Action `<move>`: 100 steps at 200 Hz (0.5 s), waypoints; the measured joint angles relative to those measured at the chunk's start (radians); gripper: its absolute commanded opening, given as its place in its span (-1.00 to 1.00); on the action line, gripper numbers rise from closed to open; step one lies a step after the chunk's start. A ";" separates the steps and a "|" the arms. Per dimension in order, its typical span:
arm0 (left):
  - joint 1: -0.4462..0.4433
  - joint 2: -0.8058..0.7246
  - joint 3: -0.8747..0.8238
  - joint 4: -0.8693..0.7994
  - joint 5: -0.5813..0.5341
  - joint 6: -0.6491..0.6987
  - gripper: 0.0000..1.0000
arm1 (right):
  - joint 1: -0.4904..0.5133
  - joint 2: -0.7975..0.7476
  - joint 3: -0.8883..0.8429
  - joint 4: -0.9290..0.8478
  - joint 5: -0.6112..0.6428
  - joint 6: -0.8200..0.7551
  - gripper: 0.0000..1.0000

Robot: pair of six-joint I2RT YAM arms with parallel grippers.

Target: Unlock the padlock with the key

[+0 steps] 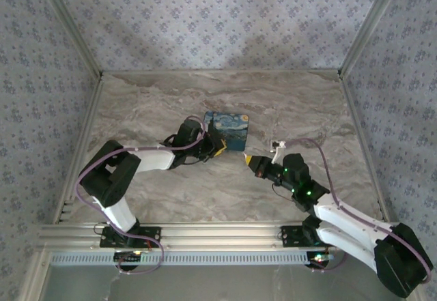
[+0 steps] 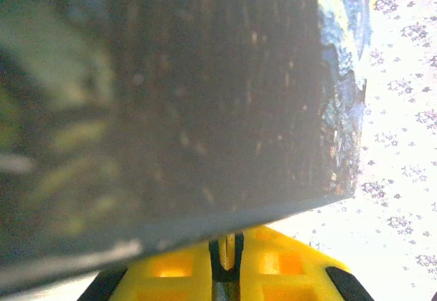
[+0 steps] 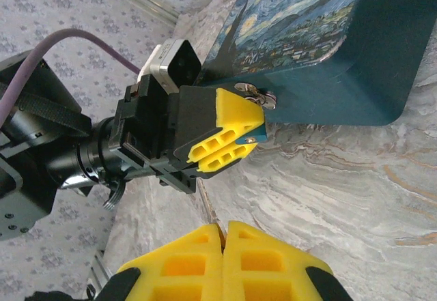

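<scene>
Two robot arms meet over a grey-veined marble tabletop (image 1: pixel 205 198) at a blue rectangular tin painted w/ a swirling night sky (image 3: pixel 321 41); the tin lies flat near the table's centre. The padlock (image 3: pixel 254 96), judged to be the small blue piece in the left gripper, by the silvery metal latch on the tin's near side wall by a corner, can't be made out in detail. The left gripper (image 3: pixel 247 127), w/ yellow blocky fingers, is clenched on a small blue sliver (image 3: pixel 252 138), the padlock's body; its tips sit just below the silvery piece, touching or just apart, can't tell which. The right gripper (image 3: pixel 222 229) hangs near, facing them, fingers pressed together w/ the thin key between, sticking out from the tips.

Risks, as a judgement: the left tips are so close to the tin wall that a skewed push by the right gripper could shove the tin across the smooth marble instead of seating the key; a thin pinch on the sliver could let it twist or drop; the right gripper, if it comes in, could bump the left fingers, since both crowd one corner.

Room: open marble lies on the right arm's side and toward the near edge; the tin blocks the far side; the patterned walls (image 1: pixel 205 21) and the aluminium rail (image 1: pixel 205 236) at the near edge are well apart from the work.
</scene>
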 measured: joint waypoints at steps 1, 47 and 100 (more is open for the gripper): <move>0.000 0.000 0.000 0.000 0.000 0.000 -0.85 | 0.001 0.002 0.000 0.002 0.001 0.003 -1.00; 0.000 0.000 0.004 0.000 0.000 -0.003 -0.85 | 0.013 0.043 0.000 0.068 0.028 0.099 -1.00; 0.000 0.000 0.004 0.001 0.000 -0.008 -0.85 | 0.054 0.122 0.000 0.169 0.060 0.215 -1.00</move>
